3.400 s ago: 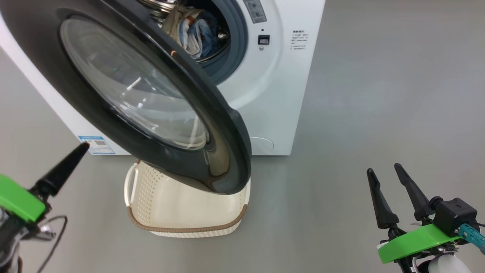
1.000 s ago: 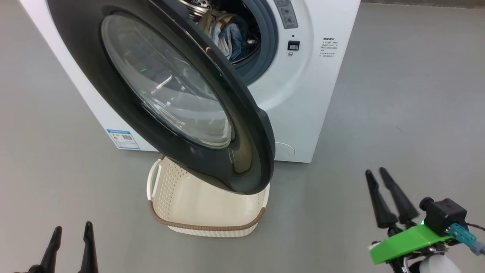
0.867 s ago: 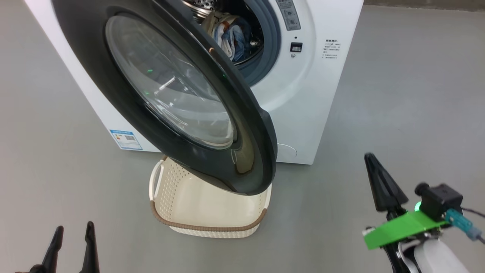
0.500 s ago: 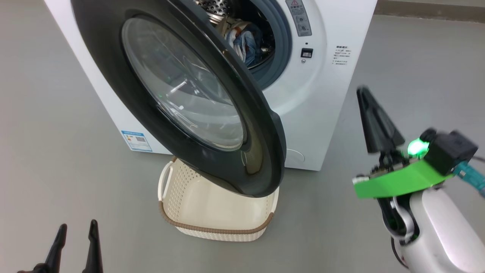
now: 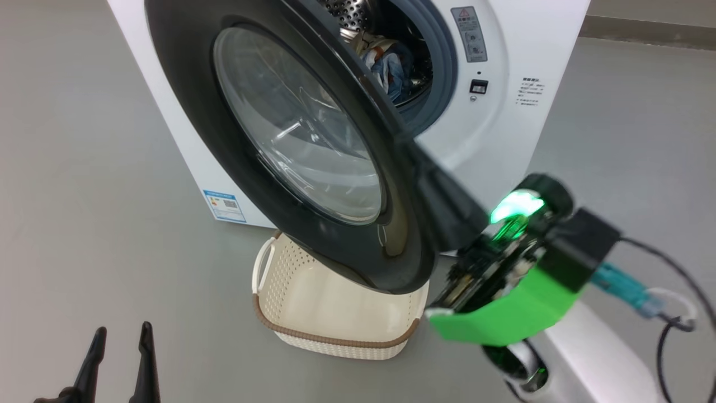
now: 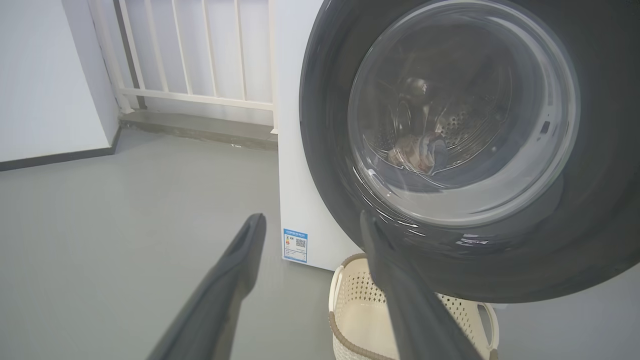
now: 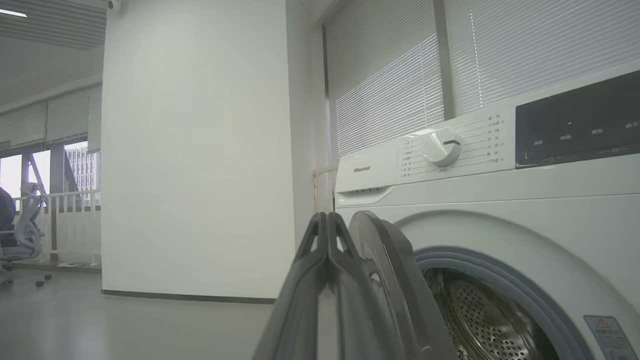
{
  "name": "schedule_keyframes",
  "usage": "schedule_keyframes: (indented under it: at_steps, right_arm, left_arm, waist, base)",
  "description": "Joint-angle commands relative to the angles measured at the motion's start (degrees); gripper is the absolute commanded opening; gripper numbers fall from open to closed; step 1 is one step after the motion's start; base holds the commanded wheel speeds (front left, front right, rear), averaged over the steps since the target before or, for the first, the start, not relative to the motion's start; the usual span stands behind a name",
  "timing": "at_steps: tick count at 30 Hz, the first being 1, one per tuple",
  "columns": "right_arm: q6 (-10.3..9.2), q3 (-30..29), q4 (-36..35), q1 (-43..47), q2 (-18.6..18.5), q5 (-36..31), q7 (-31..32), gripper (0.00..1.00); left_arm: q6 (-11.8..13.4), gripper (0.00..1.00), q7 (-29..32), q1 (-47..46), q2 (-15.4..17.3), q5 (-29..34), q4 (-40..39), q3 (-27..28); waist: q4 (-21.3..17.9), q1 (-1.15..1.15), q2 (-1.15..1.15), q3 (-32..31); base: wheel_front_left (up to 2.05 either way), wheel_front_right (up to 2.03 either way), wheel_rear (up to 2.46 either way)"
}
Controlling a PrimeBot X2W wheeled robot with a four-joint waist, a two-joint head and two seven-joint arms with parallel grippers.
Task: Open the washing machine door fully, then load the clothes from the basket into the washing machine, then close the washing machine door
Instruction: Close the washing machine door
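Observation:
The white washing machine (image 5: 503,129) has its door (image 5: 251,184) swung partly open, black rim and glass bowl facing me. The clothes (image 5: 391,64) lie inside the steel drum and also show through the glass (image 6: 420,152). Under the door stands the cream basket (image 5: 313,334), and what I see of its inside is bare. My right gripper (image 5: 419,159) is raised and blurred beside the door's free edge. Its fingers are pressed together, shut on nothing (image 7: 327,220). Low at the left, my left gripper (image 5: 120,358) stays open with nothing in it (image 6: 311,222).
Grey floor surrounds the machine. A white railing (image 6: 200,75) and a wall stand behind its left side. The control panel with its knob (image 7: 442,146) sits on top. An office chair (image 7: 20,220) stands far off. A blue label (image 5: 224,205) marks the machine's lower corner.
My right arm rose from the lower right and swung left up to the door's free edge, its fingers closing together. The left gripper dropped to the bottom left. The head camera shifted.

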Motion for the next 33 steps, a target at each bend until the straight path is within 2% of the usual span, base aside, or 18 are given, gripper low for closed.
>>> schedule_keyframes:
  at_steps: [1, 7, 15, 33]
  right_arm:
    - [0.25, 1.9, -0.3, 0.1, 0.9, 0.5, -0.2, 0.0]
    - [0.25, 7.0, 5.3, 3.6, 1.5, 1.6, -0.2, 0.0]
    - [0.25, 9.4, 13.5, 6.1, 1.6, 1.7, -0.2, 0.0]
    - [0.25, 4.5, 23.2, 3.7, 1.8, 0.9, -0.2, 0.0]
  left_arm:
    - [0.0, 1.0, -0.4, -0.4, 0.5, 0.5, -1.7, 1.7]
    - [0.0, 1.0, -0.4, -0.9, 0.3, 0.3, -1.5, 1.4]
    - [0.0, 1.0, -0.4, -2.0, -0.1, 0.2, -1.6, 1.2]
    - [0.0, 1.0, -0.4, -3.9, -0.7, -0.1, -0.7, -0.8]
  waist:
    - [0.4, 0.0, 0.0, 0.2]
    - [1.5, 0.0, 0.0, 1.2]
    - [2.3, 0.0, 0.0, 3.4]
    - [3.9, 0.0, 0.0, 6.0]
  base:
    - [0.0, 0.0, 0.0]
    - [0.0, 0.0, 0.0]
    - [0.0, 0.0, 0.0]
    - [0.0, 0.0, 0.0]
